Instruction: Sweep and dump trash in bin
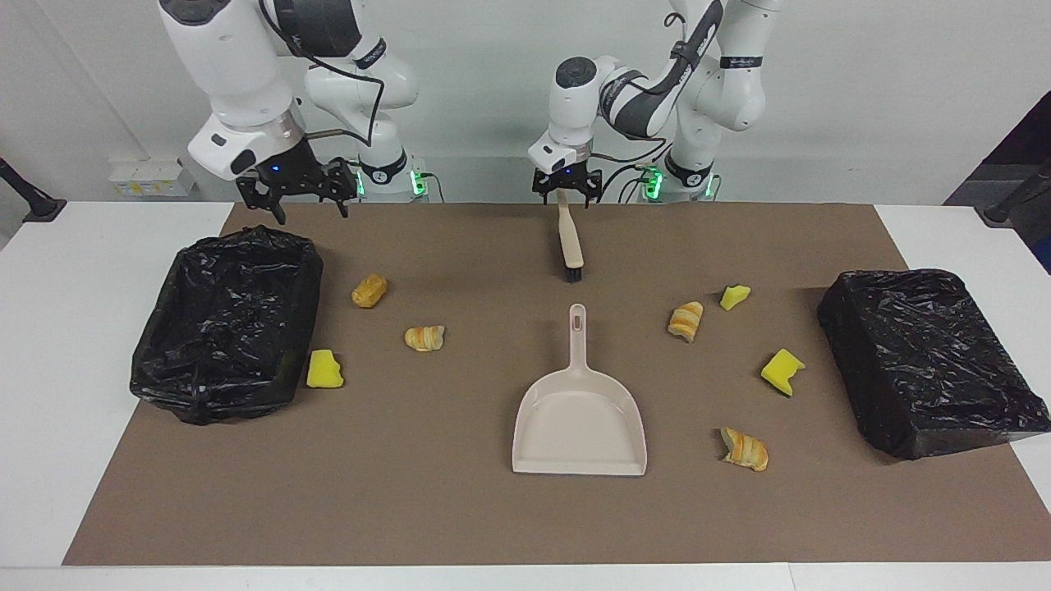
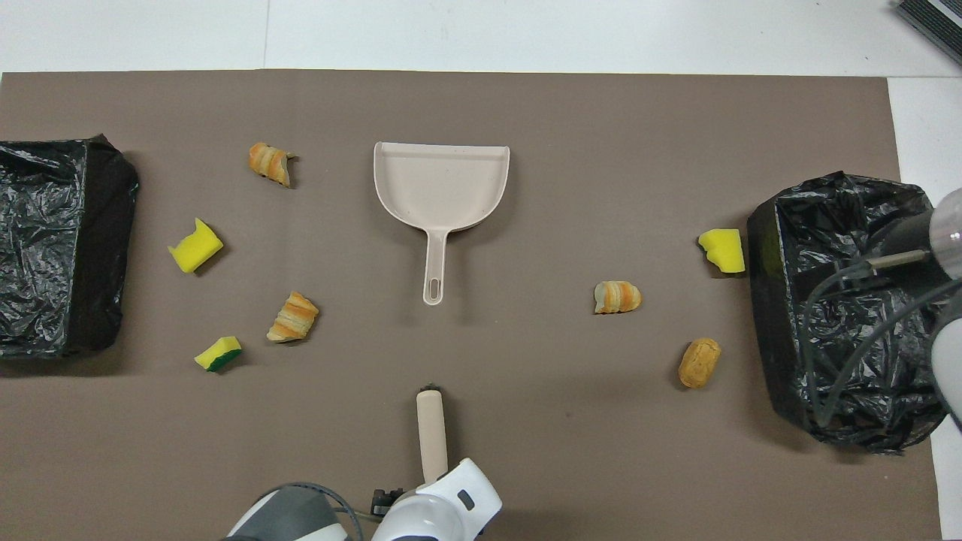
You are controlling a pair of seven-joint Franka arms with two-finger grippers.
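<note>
Left claw (image 1: 566, 185) open over brush (image 1: 570, 238), three sponge chunks (image 1: 325, 369), four bread pieces (image 1: 424, 337)

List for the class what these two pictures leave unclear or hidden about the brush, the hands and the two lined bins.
- Brush: in the overhead view the left arm's housing covers its handle end; whether the left hand touches it is too small to tell in the facing view.
- Right hand: hard to make out in the overhead view, cables and part of the arm over the open bin show.
- Other bin: cut off by the overhead view's edge.
</note>
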